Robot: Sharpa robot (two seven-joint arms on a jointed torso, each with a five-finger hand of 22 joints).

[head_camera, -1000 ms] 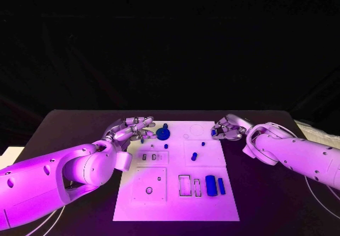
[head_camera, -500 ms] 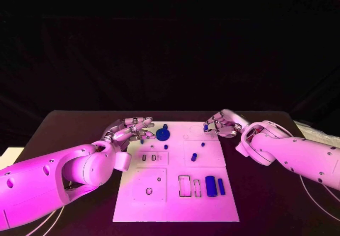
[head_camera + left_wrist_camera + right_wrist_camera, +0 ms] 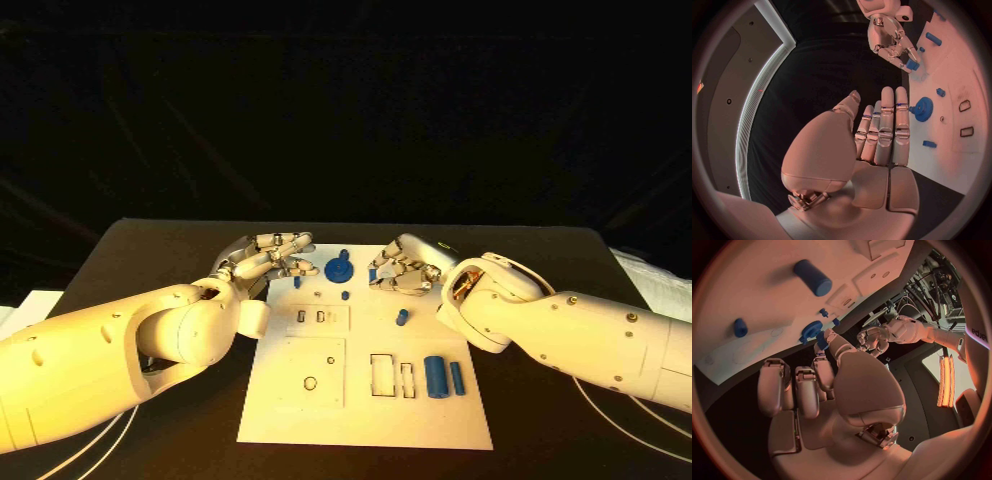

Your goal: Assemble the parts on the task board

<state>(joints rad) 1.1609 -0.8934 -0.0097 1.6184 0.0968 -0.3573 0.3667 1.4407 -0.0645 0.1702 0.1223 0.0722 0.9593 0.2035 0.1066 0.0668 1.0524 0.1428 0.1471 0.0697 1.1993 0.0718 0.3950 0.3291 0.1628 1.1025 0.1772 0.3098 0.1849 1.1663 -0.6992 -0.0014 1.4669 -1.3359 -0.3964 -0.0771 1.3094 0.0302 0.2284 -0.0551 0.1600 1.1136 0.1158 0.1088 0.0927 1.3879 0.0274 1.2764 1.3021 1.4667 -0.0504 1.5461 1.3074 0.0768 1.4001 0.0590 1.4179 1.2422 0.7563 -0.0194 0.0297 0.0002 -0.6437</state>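
A small blue peg [image 3: 374, 274] is being pinched between the thumb and fingertips of the right hand [image 3: 402, 271], which is being held over the far part of the task board [image 3: 361, 420]; the same peg [image 3: 912, 65] is being seen at the fingertips of that hand [image 3: 889, 41] in the left wrist view, just above the board's far edge, and again at the thumb tip [image 3: 822, 341] in the right wrist view. Just beside the held peg, toward the left arm, a blue gear-shaped part [image 3: 339, 269] is being seen on the board, with a small blue piece [image 3: 346, 296] lying near it. The left hand [image 3: 268, 256] is being kept empty, its fingers [image 3: 887, 120] being held straight and side by side with the thumb apart, at the board's far left corner and just beside the gear [image 3: 924, 108]. Nearer the robot, a short blue cylinder [image 3: 402, 318] is being shown lying near the board's middle. Nearer the robot, a large blue cylinder [image 3: 436, 377] and a slimmer blue bar [image 3: 457, 377] are being seen lying side by side, next to two empty rectangular slots [image 3: 379, 375]. A raised square plate with an oval hole [image 3: 312, 383] is being seen at the board's near left.
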